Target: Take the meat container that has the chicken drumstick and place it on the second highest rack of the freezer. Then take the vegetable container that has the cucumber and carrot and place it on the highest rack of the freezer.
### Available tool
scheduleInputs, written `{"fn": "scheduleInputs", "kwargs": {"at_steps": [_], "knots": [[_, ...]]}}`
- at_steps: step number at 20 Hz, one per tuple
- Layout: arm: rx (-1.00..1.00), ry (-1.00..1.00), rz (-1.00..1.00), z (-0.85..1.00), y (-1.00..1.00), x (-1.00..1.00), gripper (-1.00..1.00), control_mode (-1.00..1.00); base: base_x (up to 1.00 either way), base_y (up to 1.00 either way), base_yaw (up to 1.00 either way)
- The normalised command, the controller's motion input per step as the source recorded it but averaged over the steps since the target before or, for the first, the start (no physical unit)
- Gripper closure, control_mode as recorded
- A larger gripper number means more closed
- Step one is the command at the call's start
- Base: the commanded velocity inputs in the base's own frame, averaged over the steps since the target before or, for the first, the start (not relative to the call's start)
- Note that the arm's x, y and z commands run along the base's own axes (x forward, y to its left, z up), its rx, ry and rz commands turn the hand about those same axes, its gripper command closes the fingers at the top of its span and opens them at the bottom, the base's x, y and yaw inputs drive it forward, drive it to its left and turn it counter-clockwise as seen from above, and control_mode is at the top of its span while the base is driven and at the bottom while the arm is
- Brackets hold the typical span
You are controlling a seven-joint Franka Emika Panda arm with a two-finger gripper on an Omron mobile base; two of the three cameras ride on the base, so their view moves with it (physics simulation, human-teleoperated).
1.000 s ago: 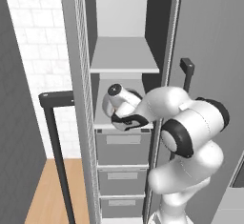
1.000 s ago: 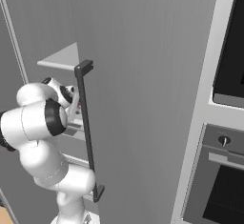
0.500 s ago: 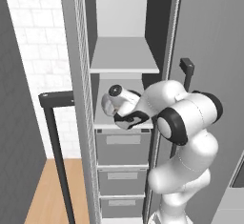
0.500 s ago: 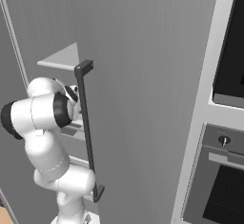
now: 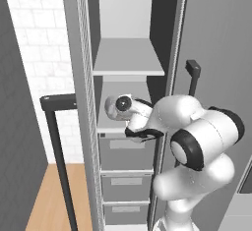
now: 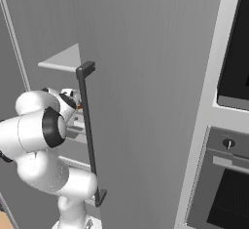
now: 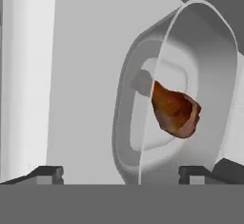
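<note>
meat container (image 7: 176, 94), clear oval tub seen roughly end-on, right of centre in the hand view. brown drumstick (image 7: 174, 109) inside it, centre-right of frame. the tub's lower rim sits between the two dark fingertips (image 7: 47, 173) at the bottom of the frame; the left tip stands well off the tub wall, the right tip is just beside it. whether the right tip touches cannot be told. claw (image 7: 121, 174) spread wide, jaws far apart, no squeeze visible on the tub.

pale shelf surface runs from the tub out to the left of the hand view, bare up to a light vertical edge at the far left. dark corner at upper right, close past the tub's top rim.

left base view: arm's white wrist (image 5: 123, 108) reaches into the open freezer (image 5: 78, 77) at mid-frame, level with the second shelf (image 5: 106, 122) from the top; the container itself is partly hidden behind the wrist here, its left part showing just left of it. top shelf (image 5: 128, 58) above it, with open room over it to the compartment ceiling. stacked drawers (image 5: 125, 154) below the wrist. side walls stand close on both sides of the wrist.

right base view: door (image 6: 146, 77) with its dark upright handle (image 6: 87, 130) at centre-left, arm just left of it. a sliver of orange-brown shows by the handle at wrist height. oven (image 6: 223, 174) at lower right.
</note>
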Motion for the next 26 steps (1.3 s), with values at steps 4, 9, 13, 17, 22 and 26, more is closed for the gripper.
{"fn": "scheduleInputs", "kwargs": {"at_steps": [4,9,13,17,22,26], "knots": [[0.37,-0.35,0.01,0.85,-0.39,-1.0,-1.0,-1.0,0.0,0.0,0.0],[0.36,-0.21,0.0,0.98,-0.44,-1.0,-1.0,-1.0,0.0,0.0,0.0],[0.16,-0.02,0.0,1.0,0.15,-0.96,-1.0,-1.0,0.0,0.0,0.0],[0.01,0.0,0.0,1.0,0.3,-0.9,-1.0,-1.0,0.0,0.0,0.0],[-0.02,0.03,0.0,0.81,-0.01,-1.0,-1.0,-1.0,0.0,0.0,0.0],[-0.21,0.31,0.04,0.13,-0.28,-1.0,-1.0,-1.0,0.0,0.0,0.0]]}}
